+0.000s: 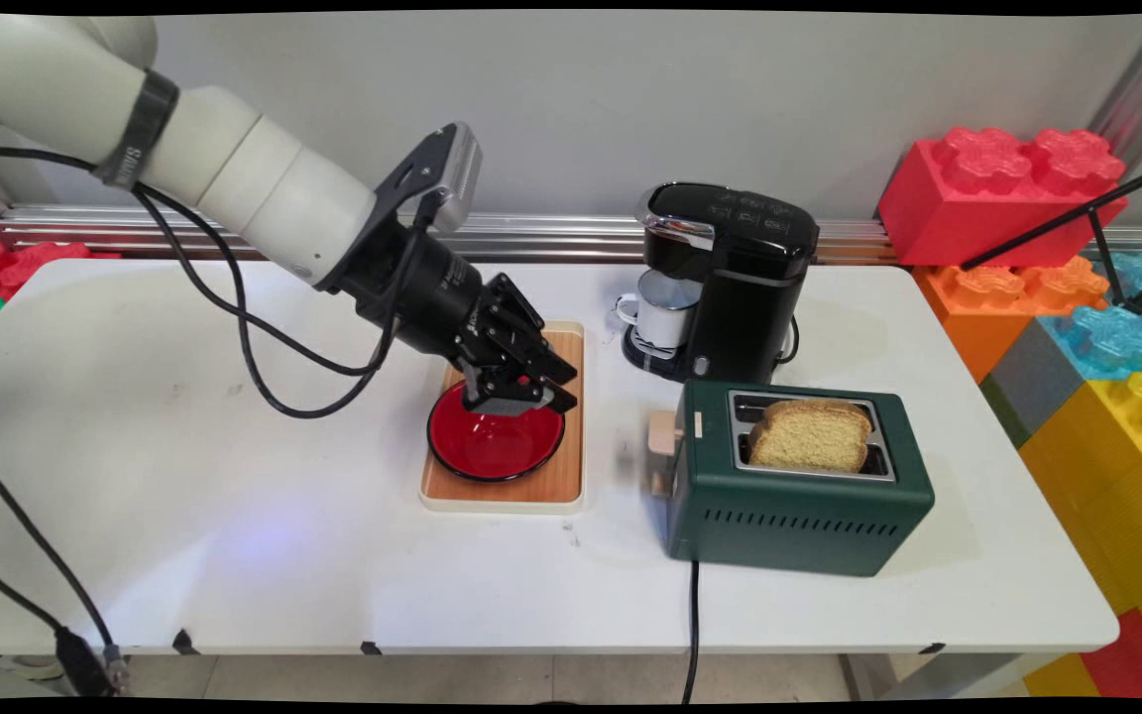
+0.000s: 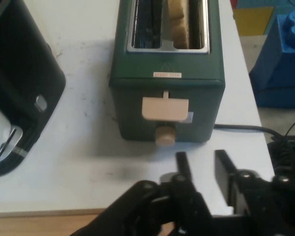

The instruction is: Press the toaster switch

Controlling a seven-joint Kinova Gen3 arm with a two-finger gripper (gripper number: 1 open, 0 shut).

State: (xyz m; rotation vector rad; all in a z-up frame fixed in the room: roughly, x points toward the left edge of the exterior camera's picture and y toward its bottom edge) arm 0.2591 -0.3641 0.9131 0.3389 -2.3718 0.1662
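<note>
Claw (image 1: 531, 389): black, two-fingered, on the white arm; hangs low over the far rim of the red bowl (image 1: 495, 443), tilted toward the toaster (image 1: 797, 479). In the hand view its fingers (image 2: 183, 165) stand parted by a narrow gap with nothing between them.

Red bowl: shallow, dark-rimmed, sits on the wooden tray (image 1: 504, 474), left of the toaster and well apart from it.

Wooden tray: light wood with a cream border, lies flat on the white surface (image 1: 184, 476), left of the toaster.

Toaster: dark green, two slots, metal top plate. Cream lever (image 2: 165, 108) and round cream knob (image 2: 164, 135) on the end facing the claw. A black cord runs from its near side off the surface edge.

Bread slice (image 1: 809, 434): stands upright in the nearer slot, protruding above the toaster's top.

Coffee machine (image 1: 730, 280): black with a chrome trim, just behind the toaster.

White mug (image 1: 663, 308): stands under the coffee machine's spout, behind and left of the toaster.

Toy bricks (image 1: 1002, 193): large, red, orange, blue and yellow, stacked to the right of the toaster, beyond the surface edge.
</note>
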